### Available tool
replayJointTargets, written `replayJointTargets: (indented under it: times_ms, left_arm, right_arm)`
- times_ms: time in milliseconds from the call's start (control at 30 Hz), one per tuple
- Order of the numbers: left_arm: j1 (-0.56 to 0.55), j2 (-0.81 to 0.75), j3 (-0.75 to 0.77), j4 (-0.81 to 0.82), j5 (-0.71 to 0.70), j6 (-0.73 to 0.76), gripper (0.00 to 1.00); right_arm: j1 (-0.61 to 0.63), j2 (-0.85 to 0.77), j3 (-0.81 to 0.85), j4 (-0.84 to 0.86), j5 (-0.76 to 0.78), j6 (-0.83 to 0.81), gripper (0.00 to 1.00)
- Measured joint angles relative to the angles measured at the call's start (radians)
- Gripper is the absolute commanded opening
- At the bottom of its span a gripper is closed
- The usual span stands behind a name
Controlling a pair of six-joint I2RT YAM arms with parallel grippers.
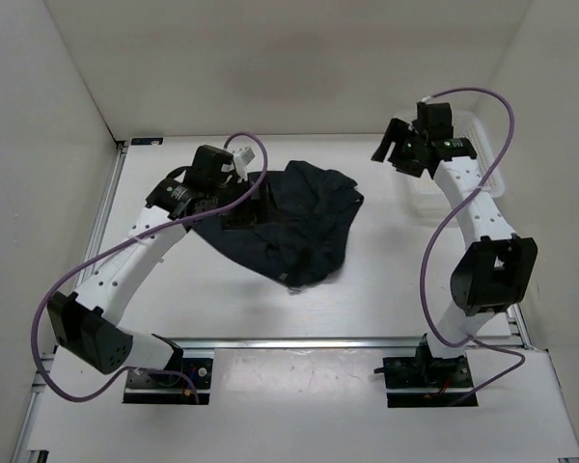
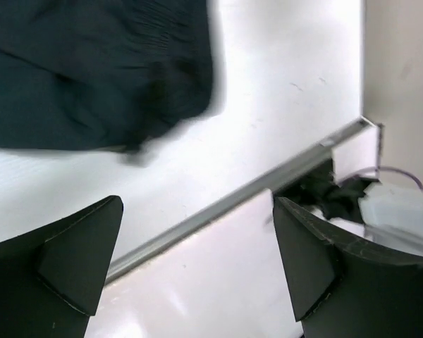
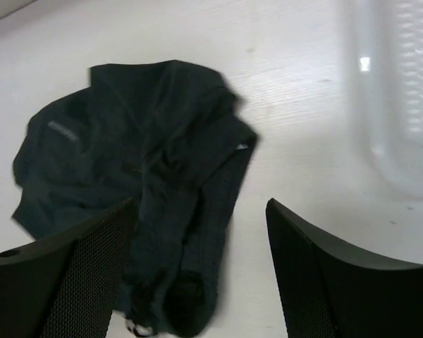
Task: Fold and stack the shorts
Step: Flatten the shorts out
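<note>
One pair of dark shorts (image 1: 299, 222) lies crumpled. The left gripper (image 2: 197, 204) and the right gripper (image 3: 199, 203) both gape wide, holding nothing. One clear tub (image 3: 402, 105), perhaps, stands nearby.

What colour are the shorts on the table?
The shorts are very dark navy, almost black. The right wrist view shows them best.

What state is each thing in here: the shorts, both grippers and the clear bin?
shorts: crumpled heap, unfolded, not held.
left gripper: fingers open, empty, by the shorts' left edge.
right gripper: fingers open, empty, apart from the shorts, near the bin.
clear bin: upright, right of the shorts.
</note>
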Motion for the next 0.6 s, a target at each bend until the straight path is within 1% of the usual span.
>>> replayJointTargets:
  times_ms: [67,100,133,167,200,233,300,333,400,433,500,567,600]
  left_arm:
    - [0.017,0.029,0.01,-0.005,-0.019,0.003,1.0]
    - [0.033,0.031,0.019,-0.01,-0.029,0.007,0.98]
    - [0.055,0.03,0.035,-0.02,-0.037,0.011,0.95]
    - [0.082,0.027,0.051,-0.024,-0.049,0.016,0.89]
    - [0.116,0.024,0.065,-0.021,-0.06,0.022,0.79]
    - [0.156,0.019,0.072,-0.016,-0.065,0.029,0.76]
    - [0.239,0.013,0.066,-0.017,-0.092,0.042,0.78]
    - [0.284,0.013,0.053,-0.013,-0.103,0.044,0.83]
    - [0.372,0.019,-0.004,-0.011,-0.109,0.043,0.91]
    - [0.41,0.027,-0.039,-0.008,-0.106,0.038,0.96]
    - [0.48,0.058,-0.136,0.008,-0.096,0.026,0.99]
    - [0.519,0.117,-0.233,0.031,-0.07,0.01,0.99]
    - [0.526,0.154,-0.271,0.037,-0.056,0.003,1.0]
  right_arm:
    - [-0.028,-0.024,-0.047,-0.006,0.037,0.008,0.73]
    - [-0.032,-0.047,-0.074,-0.008,0.05,0.012,0.67]
    - [-0.032,-0.082,-0.11,-0.006,0.056,0.015,0.57]
    - [-0.026,-0.131,-0.159,-0.002,0.057,0.017,0.51]
    - [-0.018,-0.182,-0.203,-0.01,0.056,0.019,0.48]
    - [-0.005,-0.239,-0.251,-0.007,0.051,0.023,0.42]
    - [0.04,-0.359,-0.372,0.013,0.037,0.029,0.42]
    - [0.072,-0.414,-0.434,0.014,0.025,0.034,0.51]
    - [0.154,-0.496,-0.567,0.023,0.004,0.061,0.65]
    - [0.198,-0.522,-0.632,0.023,-0.006,0.079,0.78]
    - [0.27,-0.548,-0.75,0.027,-0.031,0.12,0.85]
    - [0.319,-0.554,-0.859,0.024,-0.05,0.172,0.89]
    - [0.331,-0.555,-0.902,0.025,-0.063,0.198,0.89]
